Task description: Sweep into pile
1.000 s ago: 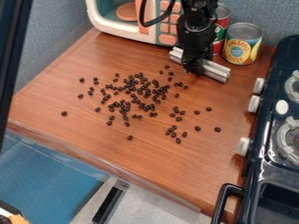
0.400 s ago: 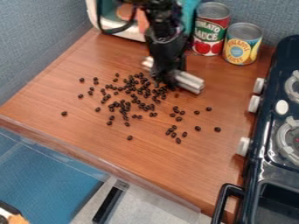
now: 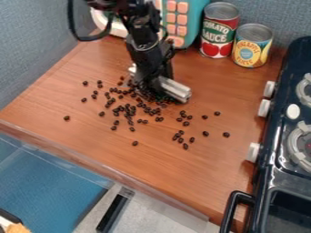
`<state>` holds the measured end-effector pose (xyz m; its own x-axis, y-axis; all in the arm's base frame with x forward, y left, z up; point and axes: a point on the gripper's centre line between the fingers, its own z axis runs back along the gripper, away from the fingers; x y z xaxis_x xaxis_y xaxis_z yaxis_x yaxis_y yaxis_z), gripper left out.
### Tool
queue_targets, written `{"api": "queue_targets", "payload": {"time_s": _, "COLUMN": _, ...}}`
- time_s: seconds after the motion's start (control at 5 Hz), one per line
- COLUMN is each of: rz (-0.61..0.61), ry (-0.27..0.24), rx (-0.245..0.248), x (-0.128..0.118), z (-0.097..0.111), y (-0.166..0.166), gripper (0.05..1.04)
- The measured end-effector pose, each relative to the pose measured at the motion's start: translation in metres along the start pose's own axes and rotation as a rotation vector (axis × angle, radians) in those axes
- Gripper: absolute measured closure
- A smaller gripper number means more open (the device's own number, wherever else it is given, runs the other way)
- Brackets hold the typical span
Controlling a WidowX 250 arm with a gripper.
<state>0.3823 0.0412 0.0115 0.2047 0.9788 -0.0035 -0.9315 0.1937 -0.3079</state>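
Note:
The black gripper point(image 3: 152, 86) hangs over the upper middle of the wooden counter, shut on a silver-grey bar point(image 3: 175, 89) that sticks out on both sides of it. The bar lies slantwise, low at the back edge of the dark beans. Many small dark beans point(image 3: 130, 109) are scattered over the counter, densest just in front of the bar, some partly hidden by the gripper. Looser ones lie to the right point(image 3: 206, 134), at the far left point(image 3: 67, 118) and toward the front point(image 3: 135, 143).
Two cans, one red point(image 3: 219, 31) and one yellow point(image 3: 251, 45), stand at the back right. A toy microwave point(image 3: 180, 20) is behind the arm. The dark stove point(image 3: 285, 136) with knobs borders the counter point(image 3: 152, 168) on the right.
The gripper and bar have moved left and toward the front, from beside the cans into the back of the bean cluster. Beans there are now pushed closer together.

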Motion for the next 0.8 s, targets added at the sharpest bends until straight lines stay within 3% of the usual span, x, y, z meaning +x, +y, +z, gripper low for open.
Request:
{"api": "queue_targets", "payload": {"time_s": 0.4, "rz": -0.021, "ry": -0.048, "rx": 0.001, "x": 0.003, "z": 0.003, "y": 0.020, "gripper": 0.698}}
{"api": "queue_targets", "payload": {"time_s": 0.8, "rz": 0.052, "ry": -0.047, "rx": 0.019, "x": 0.010, "z": 0.012, "y": 0.050, "gripper": 0.698}}
